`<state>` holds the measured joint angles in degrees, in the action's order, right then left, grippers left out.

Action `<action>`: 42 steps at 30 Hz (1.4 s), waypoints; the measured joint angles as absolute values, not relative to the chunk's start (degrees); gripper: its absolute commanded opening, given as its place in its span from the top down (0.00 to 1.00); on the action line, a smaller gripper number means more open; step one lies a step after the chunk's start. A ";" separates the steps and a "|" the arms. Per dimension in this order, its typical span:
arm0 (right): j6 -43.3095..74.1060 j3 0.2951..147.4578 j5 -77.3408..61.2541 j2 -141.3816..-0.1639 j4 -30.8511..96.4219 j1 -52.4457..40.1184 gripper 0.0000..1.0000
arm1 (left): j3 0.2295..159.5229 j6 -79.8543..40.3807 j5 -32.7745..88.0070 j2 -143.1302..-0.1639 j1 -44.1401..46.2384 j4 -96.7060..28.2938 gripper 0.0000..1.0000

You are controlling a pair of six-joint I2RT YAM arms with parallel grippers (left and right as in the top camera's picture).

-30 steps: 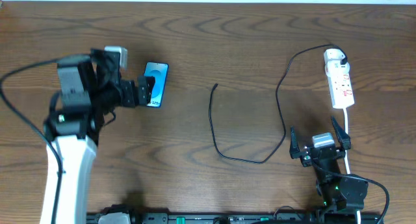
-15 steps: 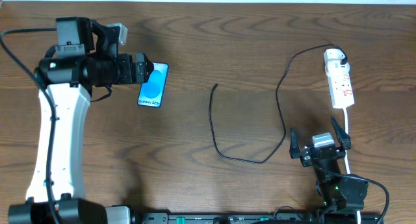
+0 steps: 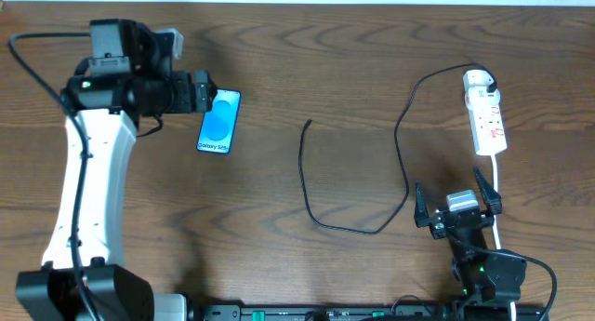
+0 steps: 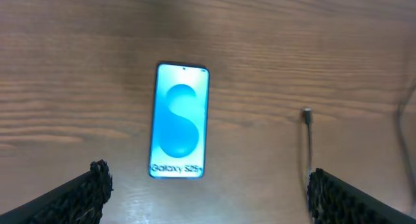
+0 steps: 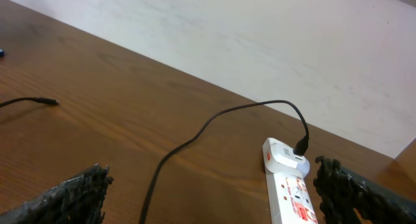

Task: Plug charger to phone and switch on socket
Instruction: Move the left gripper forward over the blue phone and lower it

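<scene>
The phone (image 3: 219, 123) lies flat on the table (image 3: 372, 42), screen up, with its bottom edge toward the robot. The charger (image 3: 307, 186) loops in the middle. Its tip is well apart from the phone, and its plug sits in the socket (image 3: 486, 116) at far right.

Both the left gripper (image 3: 203, 94) and the right gripper (image 3: 451, 193) are spread wide and hold nothing. The next step is probably to fetch the tip: pinch just behind the connector, keep it level, and brace the phone so it does not slide.

Since 1 second ago, the left arm has moved slightly farther out and uncovered more of the phone. The right arm has not moved.
</scene>
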<state>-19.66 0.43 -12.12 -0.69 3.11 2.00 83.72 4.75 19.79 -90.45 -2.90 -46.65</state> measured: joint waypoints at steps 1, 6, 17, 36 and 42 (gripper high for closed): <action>-19.66 0.43 -12.12 -0.69 3.11 2.00 0.01 | 83.72 4.73 18.33 -91.11 -1.89 -46.24 0.02; -19.66 0.43 -12.12 -0.69 3.09 2.00 0.01 | 85.36 4.67 11.29 -96.86 3.03 -46.13 0.02; -19.66 0.43 -12.12 -0.69 3.09 2.00 0.01 | 88.88 2.74 5.61 -108.84 4.64 -46.33 0.02; -19.66 0.43 -12.12 -0.69 3.09 2.00 0.01 | 88.88 2.72 4.05 -118.61 6.22 -44.27 0.02; -19.66 0.43 -12.12 -0.69 3.11 2.00 0.01 | 88.88 2.72 3.90 -119.59 6.22 -42.96 0.02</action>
